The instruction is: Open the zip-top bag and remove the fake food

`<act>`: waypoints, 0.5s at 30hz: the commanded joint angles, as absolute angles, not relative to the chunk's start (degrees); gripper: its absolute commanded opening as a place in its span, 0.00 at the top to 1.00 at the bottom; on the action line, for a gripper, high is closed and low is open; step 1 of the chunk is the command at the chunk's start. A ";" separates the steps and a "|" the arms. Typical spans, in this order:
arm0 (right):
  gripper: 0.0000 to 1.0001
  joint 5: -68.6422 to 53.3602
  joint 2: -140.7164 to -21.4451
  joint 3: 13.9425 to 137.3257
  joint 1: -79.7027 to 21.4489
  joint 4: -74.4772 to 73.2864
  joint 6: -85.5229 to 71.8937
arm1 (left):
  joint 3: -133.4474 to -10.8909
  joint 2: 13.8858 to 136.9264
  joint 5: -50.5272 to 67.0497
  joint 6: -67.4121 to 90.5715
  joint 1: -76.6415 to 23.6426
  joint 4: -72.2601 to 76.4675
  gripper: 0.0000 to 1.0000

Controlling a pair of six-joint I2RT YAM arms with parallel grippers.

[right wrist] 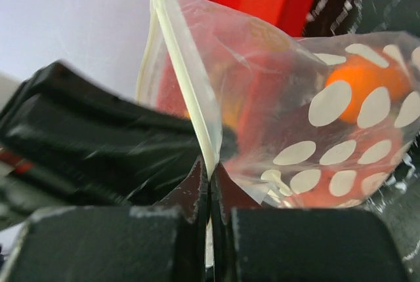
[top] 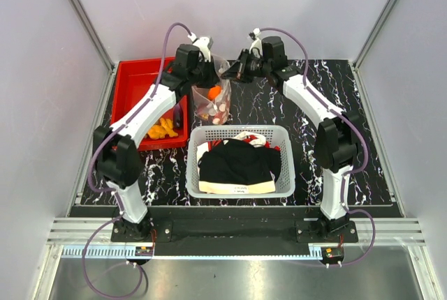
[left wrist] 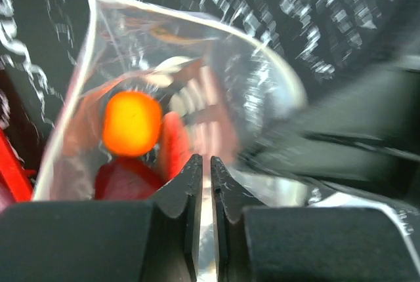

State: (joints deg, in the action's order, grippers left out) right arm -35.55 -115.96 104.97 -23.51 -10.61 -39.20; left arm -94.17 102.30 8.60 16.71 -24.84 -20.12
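The clear zip-top bag (top: pixel 216 94) hangs lifted between both grippers at the back of the table, beside the red bin. Inside it I see an orange fruit (left wrist: pixel 132 123), red pieces (left wrist: pixel 125 178) and pale round discs (right wrist: pixel 328 103). My left gripper (left wrist: pixel 204 165) is shut on one side of the bag's mouth. My right gripper (right wrist: pixel 210 169) is shut on the white zip strip (right wrist: pixel 187 72) of the other side. In the top view the left gripper (top: pixel 207 70) and the right gripper (top: pixel 236 70) face each other closely over the bag. The wrist views are blurred.
A red bin (top: pixel 136 80) at the back left holds orange toy pieces (top: pixel 163 129). A white mesh basket (top: pixel 286 174) with black and white clothes (top: pixel 237 162) stands in front of the bag. The mat is black marbled (top: pixel 328 84).
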 commanded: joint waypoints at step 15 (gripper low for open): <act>1.00 -37.35 -114.79 98.09 -21.45 -6.41 -38.14 | -99.75 113.99 15.38 17.40 -25.22 -18.98 0.81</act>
State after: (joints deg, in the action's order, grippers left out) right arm -37.10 -117.10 98.15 -21.69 -8.32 -39.29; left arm -96.71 112.75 14.02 16.91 -25.04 -21.10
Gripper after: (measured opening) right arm 0.010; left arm 0.170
